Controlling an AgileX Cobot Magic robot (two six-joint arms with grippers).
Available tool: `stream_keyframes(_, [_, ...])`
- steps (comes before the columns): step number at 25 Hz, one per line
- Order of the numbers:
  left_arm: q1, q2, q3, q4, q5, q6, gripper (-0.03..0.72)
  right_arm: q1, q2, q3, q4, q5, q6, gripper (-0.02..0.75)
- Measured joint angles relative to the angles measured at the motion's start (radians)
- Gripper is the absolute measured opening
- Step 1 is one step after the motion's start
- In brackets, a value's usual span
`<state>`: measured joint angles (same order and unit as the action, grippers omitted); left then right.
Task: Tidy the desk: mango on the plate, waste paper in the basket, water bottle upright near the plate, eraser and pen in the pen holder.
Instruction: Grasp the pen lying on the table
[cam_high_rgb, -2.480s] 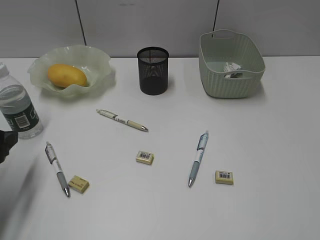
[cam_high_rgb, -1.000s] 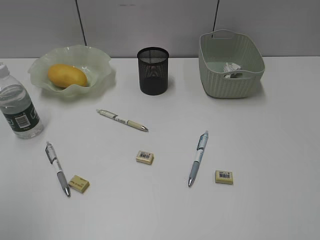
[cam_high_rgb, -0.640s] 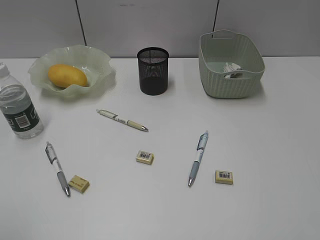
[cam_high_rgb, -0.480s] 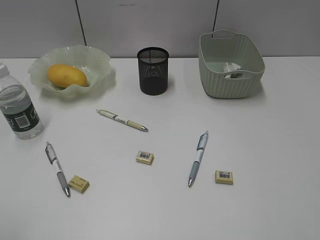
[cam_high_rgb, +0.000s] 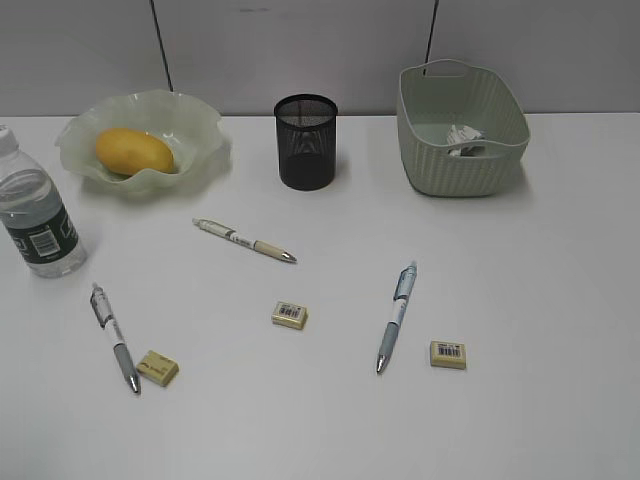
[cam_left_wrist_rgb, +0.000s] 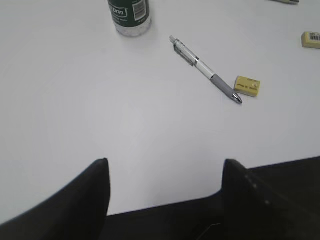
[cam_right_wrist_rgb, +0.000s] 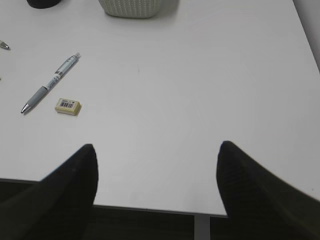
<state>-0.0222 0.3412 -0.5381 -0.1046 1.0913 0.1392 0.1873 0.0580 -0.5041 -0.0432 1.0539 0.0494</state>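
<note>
The mango (cam_high_rgb: 133, 150) lies in the ruffled green plate (cam_high_rgb: 200, 125). The waste paper (cam_high_rgb: 463, 137) lies in the basket (cam_high_rgb: 462, 170). The water bottle (cam_high_rgb: 35, 215) stands upright at the far left, also in the left wrist view (cam_left_wrist_rgb: 129, 16). The black mesh pen holder (cam_high_rgb: 306, 142) stands at the back. Three pens (cam_high_rgb: 245, 240) (cam_high_rgb: 114, 336) (cam_high_rgb: 397, 315) and three erasers (cam_high_rgb: 290, 315) (cam_high_rgb: 157, 368) (cam_high_rgb: 448, 354) lie on the white desk (cam_high_rgb: 320, 420). My left gripper (cam_left_wrist_rgb: 165, 162) and right gripper (cam_right_wrist_rgb: 156, 147) are open and empty, over the desk's near edge.
A grey wall with two dark cables runs behind the desk. The right wrist view shows a pen (cam_right_wrist_rgb: 50, 83), an eraser (cam_right_wrist_rgb: 68, 106) and the desk's right edge. The left wrist view shows a pen (cam_left_wrist_rgb: 206, 70) and an eraser (cam_left_wrist_rgb: 247, 86).
The left gripper, seen dark at the left edge beside the bottle 2.5 s ago, has drawn out of the exterior view. The objects have not moved.
</note>
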Motion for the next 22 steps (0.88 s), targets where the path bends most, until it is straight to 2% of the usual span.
stream_keyframes(9, [0.000, -0.033, 0.006, -0.007, -0.017, 0.008, 0.530, 0.000, 0.000, 0.000, 0.000, 0.000, 0.000, 0.583])
stream_keyframes(22, [0.000, -0.293, 0.008, -0.034, -0.015, 0.009, 0.530, 0.000, 0.000, 0.000, 0.000, 0.000, 0.000, 0.583])
